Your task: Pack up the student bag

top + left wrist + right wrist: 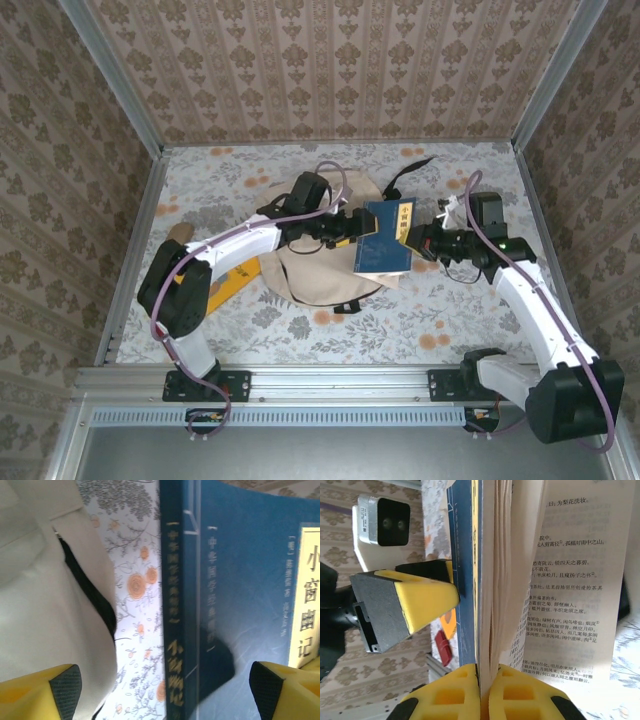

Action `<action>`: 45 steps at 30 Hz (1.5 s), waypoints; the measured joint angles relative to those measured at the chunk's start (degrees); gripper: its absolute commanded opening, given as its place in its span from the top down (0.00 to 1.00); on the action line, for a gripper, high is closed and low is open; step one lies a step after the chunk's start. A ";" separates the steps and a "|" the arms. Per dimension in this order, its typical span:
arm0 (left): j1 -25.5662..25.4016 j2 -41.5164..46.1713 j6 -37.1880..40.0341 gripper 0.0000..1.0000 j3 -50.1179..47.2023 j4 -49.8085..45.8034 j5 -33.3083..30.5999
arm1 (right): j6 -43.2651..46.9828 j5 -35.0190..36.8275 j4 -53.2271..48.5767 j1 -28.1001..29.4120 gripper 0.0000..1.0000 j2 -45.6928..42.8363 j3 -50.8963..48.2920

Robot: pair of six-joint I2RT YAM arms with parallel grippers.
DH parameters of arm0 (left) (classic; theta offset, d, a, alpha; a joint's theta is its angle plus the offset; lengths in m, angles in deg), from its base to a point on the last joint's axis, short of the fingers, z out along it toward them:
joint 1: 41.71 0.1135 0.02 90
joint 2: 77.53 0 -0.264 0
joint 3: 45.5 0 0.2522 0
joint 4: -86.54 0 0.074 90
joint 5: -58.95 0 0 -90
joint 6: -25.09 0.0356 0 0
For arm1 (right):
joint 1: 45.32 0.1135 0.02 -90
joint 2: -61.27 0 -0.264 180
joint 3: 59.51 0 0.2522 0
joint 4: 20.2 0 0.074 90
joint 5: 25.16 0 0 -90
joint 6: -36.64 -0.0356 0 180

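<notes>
I see the student bag (310,268) lying flat near the middle of the table (450,320), cream fabric up, with a black strap (405,172) trailing off its far right side. Both arms reach in over it from either side and meet at a blue book (383,240), which is over the right edge of the bag and the flowered table just beside it.

My right gripper (485,692) is clenched: in its wrist camera the two yellow fingers press together on the blue cover and a thin sheaf of pages at the book's edge. The rest of the pages fan away to the right, showing printed Chinese text.

My left gripper (167,692) is released. Its black pads (67,690) sit far apart at the bottom corners of the left wrist view, with the book's spine and front cover between and beyond them. From the right wrist view one of its fingers is just beside the blue cover; I cannot tell whether it touches.

A flat yellow item (238,278) lies on the table at the bag's left, partly under the left arm.
</notes>
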 measured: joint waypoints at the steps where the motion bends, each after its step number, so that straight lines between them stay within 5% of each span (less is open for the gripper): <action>1: 0.17 0.00 -0.61 0.21 -0.20 1.40 1.16 | -0.44 -0.59 0.90 0.20 0.91 0.55 0.00; 8: 2.62 1.22 -5.31 0.70 -2.34 9.94 5.29 | -1.14 -2.08 3.02 0.63 0.79 4.72 1.86; 12: 4.90 2.29 -6.84 0.93 -3.13 11.82 5.57 | 0.52 -1.11 2.60 0.63 0.38 7.41 4.42; 16: 6.34 2.60 -6.84 0.96 -3.10 11.19 4.46 | 2.40 4.11 0.94 0.74 0.15 8.15 5.60; 23: 8.39 3.26 -7.26 0.95 -3.04 10.40 -2.29 | -3.32 9.40 7.08 0.94 0.04 8.13 3.08; 36: 7.85 8.24 -18.82 0.95 -4.37 21.42 -20.61 | -36.22 14.43 43.54 15.15 0.02 8.28 -6.91; 45: 6.01 9.07 -27.10 0.96 -7.37 28.79 -25.57 | -49.94 20.90 58.69 18.45 0.09 14.23 -7.30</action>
